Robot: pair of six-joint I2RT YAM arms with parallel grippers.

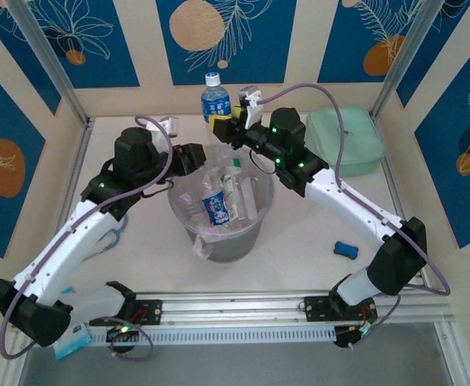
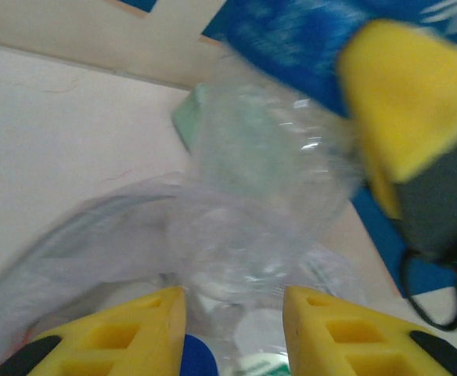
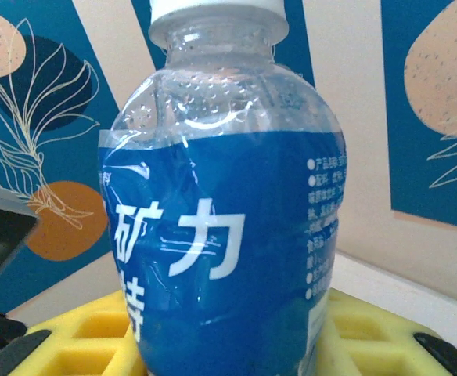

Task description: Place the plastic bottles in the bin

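Note:
A clear plastic bottle (image 1: 214, 100) with a blue label and white cap is held upright in the air. My right gripper (image 1: 224, 129) is shut on its lower part; in the right wrist view this bottle (image 3: 221, 235) sits between the yellow fingers (image 3: 80, 345). The grey bin (image 1: 237, 241), lined with a crinkly bag, holds several bottles (image 1: 216, 207). My left gripper (image 1: 204, 158) hangs partly open over the bin's far rim. Just beyond its fingertips (image 2: 162, 317) lies a blurred clear bottle (image 2: 268, 196) above the bag (image 2: 88, 243).
A mint-green case (image 1: 345, 141) lies at the back right, close to the right arm. A small blue block (image 1: 345, 248) rests on the table to the right of the bin. A blue cord lies on the table to the left of the bin.

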